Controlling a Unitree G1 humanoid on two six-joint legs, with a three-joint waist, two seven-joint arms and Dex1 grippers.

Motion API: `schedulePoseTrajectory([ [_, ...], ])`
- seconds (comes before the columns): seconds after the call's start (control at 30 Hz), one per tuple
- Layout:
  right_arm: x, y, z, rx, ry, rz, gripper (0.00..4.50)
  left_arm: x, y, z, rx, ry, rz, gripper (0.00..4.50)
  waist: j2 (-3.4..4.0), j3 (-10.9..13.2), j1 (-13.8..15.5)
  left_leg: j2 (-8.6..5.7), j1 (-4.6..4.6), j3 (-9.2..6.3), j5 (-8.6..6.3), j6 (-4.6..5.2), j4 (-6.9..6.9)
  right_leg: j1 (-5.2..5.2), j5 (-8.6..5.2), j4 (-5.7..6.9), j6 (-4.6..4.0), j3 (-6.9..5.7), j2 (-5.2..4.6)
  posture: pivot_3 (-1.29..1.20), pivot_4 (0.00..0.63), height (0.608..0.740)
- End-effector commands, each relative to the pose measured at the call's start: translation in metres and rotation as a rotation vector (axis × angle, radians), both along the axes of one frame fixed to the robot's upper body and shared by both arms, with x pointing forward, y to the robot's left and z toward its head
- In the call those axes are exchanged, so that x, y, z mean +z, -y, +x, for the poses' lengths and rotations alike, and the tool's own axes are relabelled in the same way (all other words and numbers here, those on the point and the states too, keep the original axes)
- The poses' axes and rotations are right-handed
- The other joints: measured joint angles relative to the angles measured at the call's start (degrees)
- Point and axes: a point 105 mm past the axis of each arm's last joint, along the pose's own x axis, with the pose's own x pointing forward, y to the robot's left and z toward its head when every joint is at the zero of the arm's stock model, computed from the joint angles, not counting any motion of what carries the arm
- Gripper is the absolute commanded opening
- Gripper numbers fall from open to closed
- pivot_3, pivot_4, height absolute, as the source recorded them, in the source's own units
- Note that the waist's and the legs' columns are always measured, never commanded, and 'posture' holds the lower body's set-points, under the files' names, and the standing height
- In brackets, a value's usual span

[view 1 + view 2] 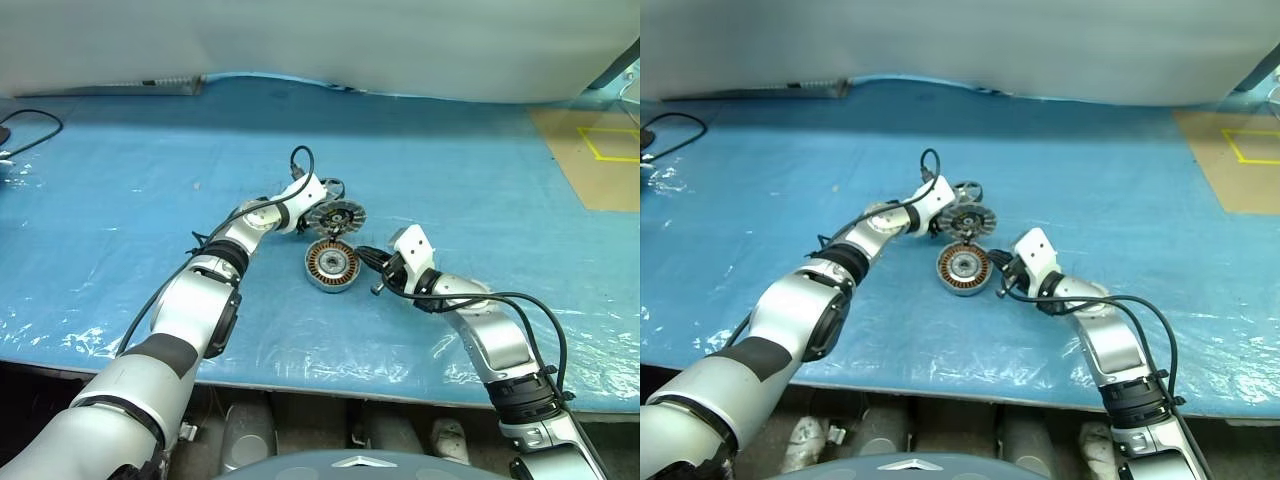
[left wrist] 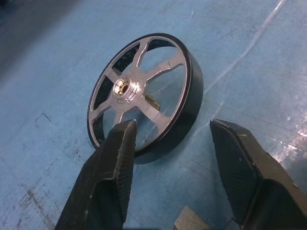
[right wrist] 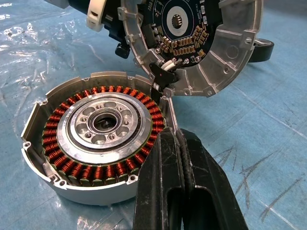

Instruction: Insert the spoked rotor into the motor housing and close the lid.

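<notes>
Silver spoked rotor between left hand's fingers.

Blue plastic sheet covers the table; white wall behind.

Lab bench under blue sheeting

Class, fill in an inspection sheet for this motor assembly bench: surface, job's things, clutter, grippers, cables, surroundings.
Surface: blue plastic sheet, wrinkled and scuffed.
Job's things: motor housing lies flat, copper windings exposed, no rotor inside; lid stands tilted at the housing's far edge; spoked rotor lies tilted on the sheet beyond the lid.
Clutter: nothing seen.
Grippers: left gripper open at the rotor's rim, not gripping; right gripper shut, empty, beside the housing's rim.
Cables: black cable at far left.
Surroundings: brown patch with yellow tape at far right.
</notes>
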Motion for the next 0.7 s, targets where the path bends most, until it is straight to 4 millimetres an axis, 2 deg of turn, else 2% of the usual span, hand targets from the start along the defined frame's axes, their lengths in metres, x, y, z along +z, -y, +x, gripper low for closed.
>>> schedulePoseTrajectory([
  [0.03, 0.009, -0.004, 0.000, 0.015, 0.036, 0.007, 0.00, 0.005, -0.001, 0.002, -0.002, 0.011, -0.008, 2.55, 0.00, 0.0, 0.0, 0.00, 0.00, 0.00, 0.00, 0.00, 0.00, 0.00, 0.00, 0.00, 0.00, 0.00, 0.00, 0.00, 0.150, 0.740],
  [0.23, 0.009, -0.005, 0.000, 0.014, 0.039, 0.008, 0.00, 0.002, -0.001, -0.001, -0.016, -0.009, 0.001, 2.55, 0.00, 0.0, 0.0, 0.00, 0.00, 0.00, 0.00, 0.00, -0.01, 0.00, 0.00, -0.01, 0.00, 0.00, 0.00, 0.00, 0.150, 0.740],
  [0.33, 0.009, -0.005, 0.000, 0.014, 0.039, 0.008, 0.00, -0.001, -0.002, -0.002, -0.021, -0.018, 0.009, 1.95, 0.00, 0.0, 0.0, 0.00, -0.01, 0.00, 0.00, 0.00, -0.02, 0.00, 0.00, -0.02, 0.00, 0.00, 0.00, 0.00, 0.150, 0.740],
  [0.5, 0.009, -0.006, 0.000, 0.015, 0.038, 0.010, 0.00, -0.004, -0.004, -0.003, -0.028, -0.025, 0.022, 0.21, 0.00, 0.0, 0.0, 0.00, 0.00, 0.00, 0.00, 0.00, -0.03, 0.00, 0.00, -0.03, 0.00, 0.00, 0.00, 0.00, 0.150, 0.740],
  [0.53, 0.009, -0.006, 0.000, 0.014, 0.037, 0.011, 0.00, -0.005, -0.004, -0.004, -0.032, -0.027, 0.027, 0.04, 0.00, 0.0, 0.0, 0.00, 0.00, 0.00, 0.00, 0.00, -0.03, 0.01, 0.00, -0.03, 0.00, 0.00, 0.00, 0.00, 0.150, 0.740],
  [0.7, 0.008, -0.006, 0.000, 0.013, 0.036, 0.011, 0.00, -0.011, -0.008, -0.007, -0.052, -0.044, 0.044, 0.04, 0.00, 0.0, 0.0, 0.00, 0.01, 0.00, 0.00, 0.00, -0.03, 0.01, 0.00, -0.04, 0.00, 0.00, 0.00, 0.00, 0.150, 0.740],
])
